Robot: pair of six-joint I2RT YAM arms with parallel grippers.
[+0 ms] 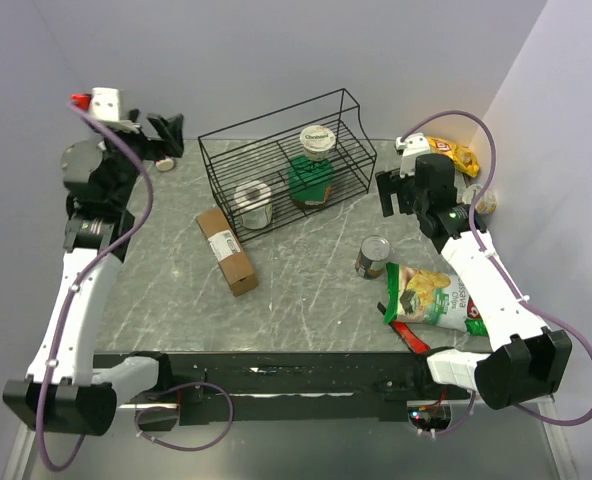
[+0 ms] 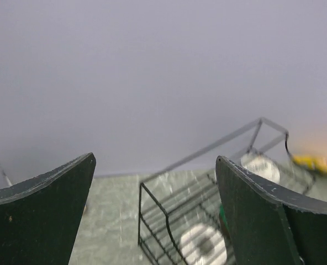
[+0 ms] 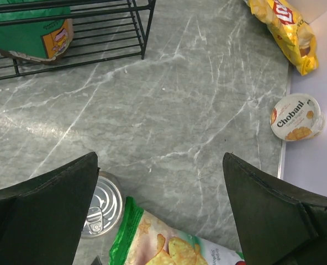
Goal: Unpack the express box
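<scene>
The express box (image 1: 226, 250), a long brown carton with a white label on top, lies on the marble table left of centre, in front of the wire rack. My left gripper (image 1: 166, 135) is open and empty, raised at the far left corner, well away from the box. My right gripper (image 1: 394, 190) is open and empty, raised right of the rack, above the table near a tin can (image 1: 373, 256). The box does not show in either wrist view.
A black wire rack (image 1: 288, 160) at the back holds a white tin, a green bag and a Chobani cup. A green chip bag (image 1: 431, 297) lies right of the can (image 3: 100, 207). A yellow bag (image 3: 285, 30) and a Chobani cup (image 3: 296, 117) lie near the right wall.
</scene>
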